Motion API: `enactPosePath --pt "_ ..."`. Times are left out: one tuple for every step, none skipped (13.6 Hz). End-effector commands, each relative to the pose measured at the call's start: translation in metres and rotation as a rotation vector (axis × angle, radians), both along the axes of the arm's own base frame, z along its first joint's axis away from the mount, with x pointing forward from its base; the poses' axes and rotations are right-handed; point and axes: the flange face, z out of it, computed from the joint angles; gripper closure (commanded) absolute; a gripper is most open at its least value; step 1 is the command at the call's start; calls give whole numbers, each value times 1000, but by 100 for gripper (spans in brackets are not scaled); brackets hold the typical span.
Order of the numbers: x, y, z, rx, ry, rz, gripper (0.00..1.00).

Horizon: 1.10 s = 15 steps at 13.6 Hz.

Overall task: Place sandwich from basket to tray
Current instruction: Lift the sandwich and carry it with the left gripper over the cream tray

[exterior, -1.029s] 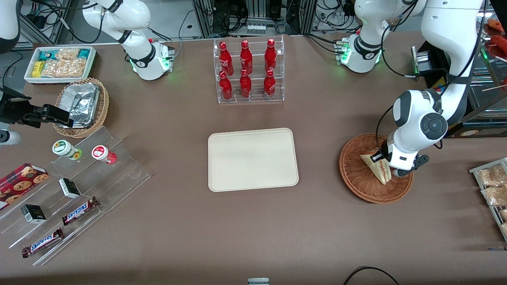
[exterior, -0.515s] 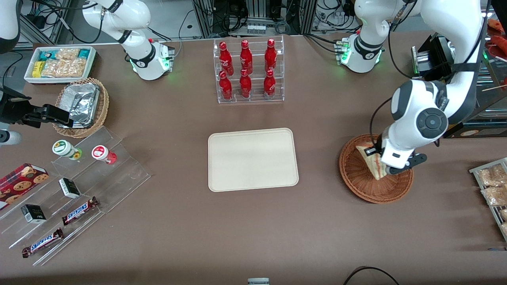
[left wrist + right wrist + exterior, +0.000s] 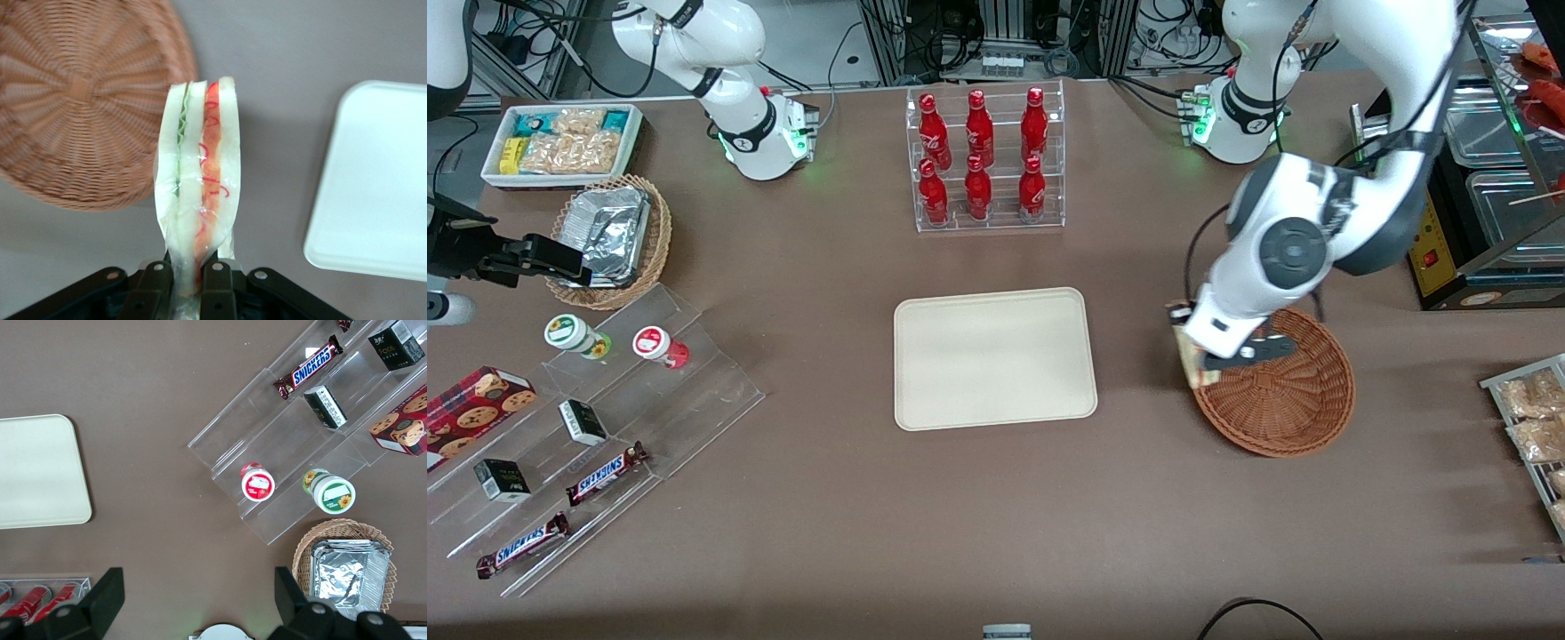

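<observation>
My left gripper (image 3: 1199,356) (image 3: 189,273) is shut on the sandwich (image 3: 198,173) (image 3: 1187,357), a wrapped white-bread wedge with red and green filling, and holds it in the air. It hangs over the rim of the reddish-brown wicker basket (image 3: 1285,382) (image 3: 73,107), on the side toward the tray. The basket holds nothing. The cream tray (image 3: 994,357) (image 3: 377,180) (image 3: 37,470) lies bare on the brown table, a short gap away from the sandwich toward the parked arm's end.
A clear rack of red bottles (image 3: 983,160) stands farther from the front camera than the tray. A metal rack of bagged snacks (image 3: 1534,418) lies at the working arm's end. Stepped acrylic shelves with candy (image 3: 578,427) and a foil-filled basket (image 3: 612,236) sit toward the parked arm's end.
The gripper has lifted the sandwich out of the basket and carried it toward the tray, from the basket's middle to over its rim. The basket now lies empty.
</observation>
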Motion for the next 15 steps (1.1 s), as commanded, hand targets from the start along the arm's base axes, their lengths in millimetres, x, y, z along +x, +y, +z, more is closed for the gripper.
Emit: enactPosePath --pt "-2 -57 1 -14 -10 -71 100" --pt "-3 -75 0 -21 -13 -66 100" --pt "-4 -98 -2 -32 -15 -64 100" --pt "-5 -117 -5 -41 -14 -70 100" --pt "-7 -137 -10 -49 -10 -76 100" --pt "-10 -157 -16 -61 -5 -79 100" --pt "-9 -175 -20 -73 -3 -71 100" --pt "-8 -191 -25 -81 -4 -57 100" --pt "-9 -207 -28 -78 -15 -47 100" --pt "-11 -220 -35 -66 -24 -35 100" --pt "-11 -232 -39 -63 -35 -22 100" --pt "-10 -243 -44 -67 -38 -7 100" --pt "-8 -252 -47 -70 -42 9 100" --pt "-8 -259 -53 -63 -54 25 100" --pt "-6 -266 -58 -53 -72 35 100"
